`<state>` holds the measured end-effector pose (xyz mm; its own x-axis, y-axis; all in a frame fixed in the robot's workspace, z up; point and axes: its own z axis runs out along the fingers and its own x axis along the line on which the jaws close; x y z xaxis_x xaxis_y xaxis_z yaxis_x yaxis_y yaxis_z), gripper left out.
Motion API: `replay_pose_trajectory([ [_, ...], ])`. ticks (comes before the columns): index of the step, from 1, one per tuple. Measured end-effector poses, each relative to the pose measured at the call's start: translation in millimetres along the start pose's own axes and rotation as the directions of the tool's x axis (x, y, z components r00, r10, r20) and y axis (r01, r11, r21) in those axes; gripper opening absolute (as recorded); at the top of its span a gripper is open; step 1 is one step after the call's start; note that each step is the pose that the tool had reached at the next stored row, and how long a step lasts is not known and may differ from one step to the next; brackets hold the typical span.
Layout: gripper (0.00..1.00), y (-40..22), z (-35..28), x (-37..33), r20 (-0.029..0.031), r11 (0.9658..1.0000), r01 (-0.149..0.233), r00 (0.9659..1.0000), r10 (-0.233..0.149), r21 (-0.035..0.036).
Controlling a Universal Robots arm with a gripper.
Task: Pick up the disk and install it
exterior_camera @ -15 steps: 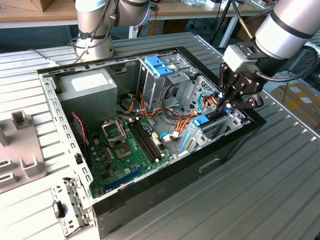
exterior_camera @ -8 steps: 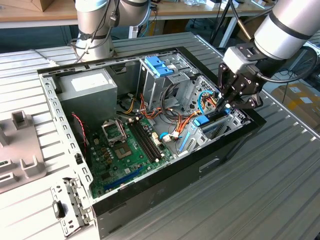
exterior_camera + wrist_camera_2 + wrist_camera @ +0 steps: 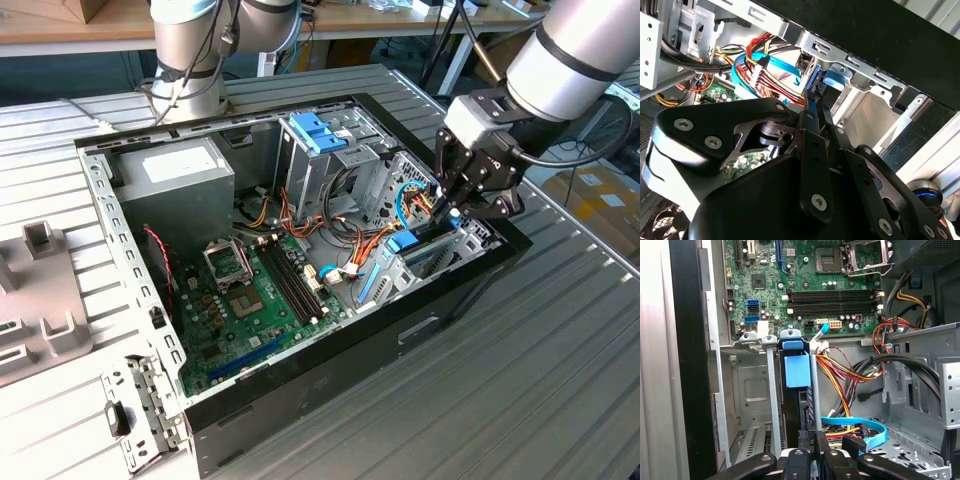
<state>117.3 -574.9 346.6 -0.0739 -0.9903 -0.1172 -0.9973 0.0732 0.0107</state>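
The disk (image 3: 404,242) stands on edge in the drive bay at the open computer case's corner on the exterior view's right, its blue end tab (image 3: 797,371) facing the motherboard. It sits between two upright metal rails (image 3: 771,390) in the first wrist view. My gripper (image 3: 446,213) reaches down into that bay from above and is shut on the disk's thin edge. In both wrist views the black fingers (image 3: 810,135) come together on the disk's thin dark edge, not on the light-blue tab.
The black case (image 3: 330,350) lies open on a ribbed metal table. Inside are the green motherboard (image 3: 250,290), a grey power supply (image 3: 180,175), a drive cage with a blue part (image 3: 318,132), and red, orange and blue cables (image 3: 860,425) close beside the bay.
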Motion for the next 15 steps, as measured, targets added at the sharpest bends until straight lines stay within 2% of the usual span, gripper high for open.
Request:
replay_pose_trajectory([
  [7,0.17,-0.4,2.1,0.2,-0.0014,0.9999,0.012,0.9999,-0.012,-0.0014],
  [11,0.17,-0.5,3.4,0.3,-0.0029,0.9991,0.042,0.9991,-0.042,-0.0048],
  [15,0.17,-0.6,2.9,0.3,-0.0038,0.999,0.043,0.9991,-0.043,-0.005],
])
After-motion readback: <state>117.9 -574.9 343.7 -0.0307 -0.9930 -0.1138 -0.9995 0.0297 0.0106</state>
